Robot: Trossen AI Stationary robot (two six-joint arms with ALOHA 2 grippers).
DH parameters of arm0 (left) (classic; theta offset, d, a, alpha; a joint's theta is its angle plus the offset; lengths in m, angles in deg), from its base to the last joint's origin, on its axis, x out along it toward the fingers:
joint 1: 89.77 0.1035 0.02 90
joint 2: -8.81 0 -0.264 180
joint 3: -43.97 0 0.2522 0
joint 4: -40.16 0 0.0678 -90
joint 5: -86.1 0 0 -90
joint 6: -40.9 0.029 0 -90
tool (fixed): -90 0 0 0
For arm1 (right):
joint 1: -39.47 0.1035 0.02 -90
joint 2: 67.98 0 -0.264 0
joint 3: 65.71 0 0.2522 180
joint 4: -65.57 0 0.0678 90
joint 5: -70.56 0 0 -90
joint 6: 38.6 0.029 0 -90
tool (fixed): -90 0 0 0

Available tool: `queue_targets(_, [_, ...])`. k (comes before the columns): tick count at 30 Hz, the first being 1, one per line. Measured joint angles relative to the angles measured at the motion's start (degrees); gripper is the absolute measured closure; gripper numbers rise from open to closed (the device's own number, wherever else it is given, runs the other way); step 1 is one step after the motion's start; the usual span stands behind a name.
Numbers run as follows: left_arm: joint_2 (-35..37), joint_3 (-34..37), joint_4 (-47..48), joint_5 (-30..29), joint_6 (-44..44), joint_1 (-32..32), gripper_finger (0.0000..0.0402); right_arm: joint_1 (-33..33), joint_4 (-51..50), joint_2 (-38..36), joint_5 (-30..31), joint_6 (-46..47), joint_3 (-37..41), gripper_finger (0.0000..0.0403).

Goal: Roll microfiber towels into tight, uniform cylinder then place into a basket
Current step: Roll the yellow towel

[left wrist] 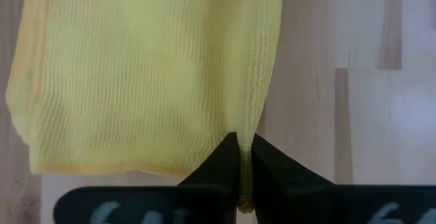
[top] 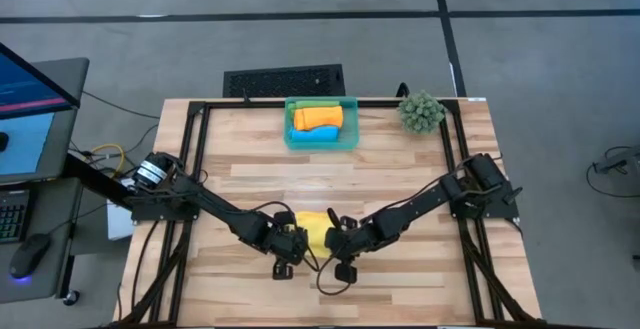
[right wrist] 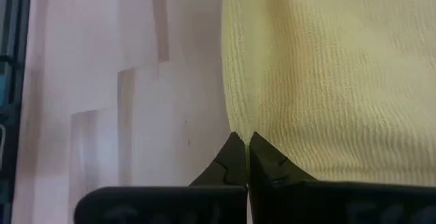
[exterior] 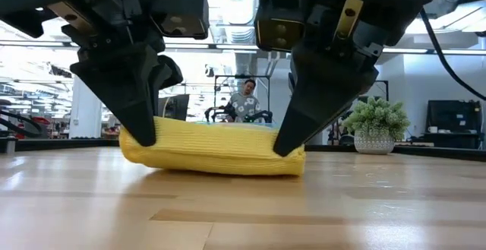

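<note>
The yellow microfiber towel (top: 313, 231) lies as a thick, low bundle (exterior: 213, 150) on the wooden table near its front edge. My left gripper (left wrist: 245, 142) is shut at the bundle's left end and my right gripper (right wrist: 240, 141) is shut at its right end. In the high view both grippers, left (top: 289, 241) and right (top: 340, 241), flank the towel. The teal basket (top: 349, 129) stands at the far middle of the table with orange (top: 318, 118), blue (top: 322, 134) and green (top: 312, 103) rolled towels inside it. My left gripper pinches the yellow towel's stitched hem (left wrist: 253, 115) between its two fingertips at the bundle's left end. The fingers (exterior: 140, 121) come from above, slanting down. The towel rests on the table. My right gripper pinches the towel's side edge (right wrist: 231, 115) between its two fingertips at the bundle's right end. Its fingers (exterior: 292, 132) slant down from above. One layer or several, I cannot tell. The towel stays on the table.
A spiky green plant ball (top: 421, 111) sits at the table's far right corner. A black frame rail (top: 200, 149) runs around the table top. Bare wood (top: 320, 174) lies between the towel and the basket. A person (exterior: 244, 98) shows in the room behind.
</note>
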Motion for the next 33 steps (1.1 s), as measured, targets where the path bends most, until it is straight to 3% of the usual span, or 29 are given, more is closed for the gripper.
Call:
queue_targets(14, [0.00,0.00,1.41,0.17,2.86,-0.14,0.0263,0.31,-0.83,-0.46,-1.20,0.91,0.02,0.0393])
queue_targets(20, [0.30,0.00,2.23,-1.31,3.20,-1.83,0.0258,0.31,-0.81,-0.44,-1.00,1.67,0.02,0.0393])
queue_targets(26, [1.05,0.00,3.16,-8.86,3.77,-6.41,0.0258,0.31,-1.16,-0.42,-0.93,2.41,0.02,0.0393])
queue_targets(33, [1.01,0.00,-4.00,-14.66,10.30,-12.82,0.0258,0.27,-1.26,-0.40,-0.85,2.43,0.02,0.0393])
